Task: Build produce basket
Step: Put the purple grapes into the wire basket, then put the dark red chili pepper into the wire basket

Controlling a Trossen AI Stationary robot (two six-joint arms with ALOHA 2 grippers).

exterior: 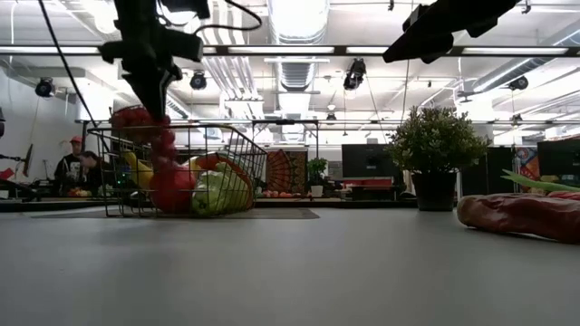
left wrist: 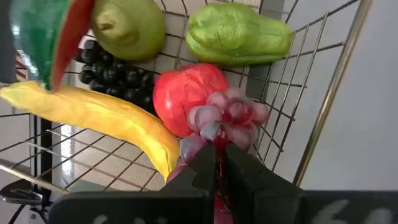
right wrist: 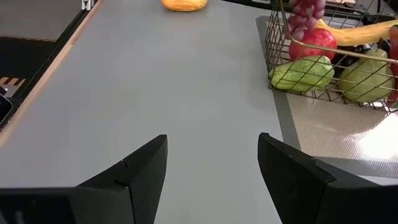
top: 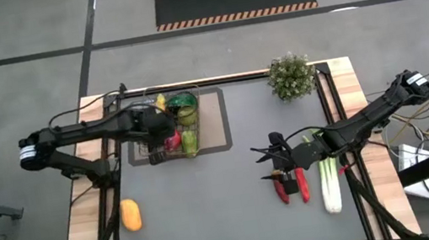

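Note:
The wire basket (top: 144,153) stands on a tan mat at the table's far left. In it lie a red apple (left wrist: 183,93), a banana (left wrist: 93,112), a green pear, a ridged light-green vegetable, dark grapes (left wrist: 115,71) and a watermelon slice (left wrist: 43,31). My left gripper (left wrist: 217,155) is above the basket, shut on a bunch of purple-red grapes (left wrist: 227,118). My right gripper (right wrist: 211,168) is open and hovers over the table's right half, just beyond two red chilies (top: 283,188) and a leek (top: 329,186). An orange fruit (top: 130,215) lies near the left edge. My left gripper pinches the grape bunch by its upper end (left wrist: 214,138) between the two fingers, coming from above and pointing down. The bunch hangs below the fingers inside the basket (exterior: 164,145), just over the red apple. Whether its lower end touches the apple, I cannot tell.
A bushy potted plant (top: 291,75) stands at the far edge, right of the mat (top: 214,120). The grey table surface between the basket and the chilies is bare. Wooden side rails border the table. A person sits in the room far behind the basket (exterior: 72,167).

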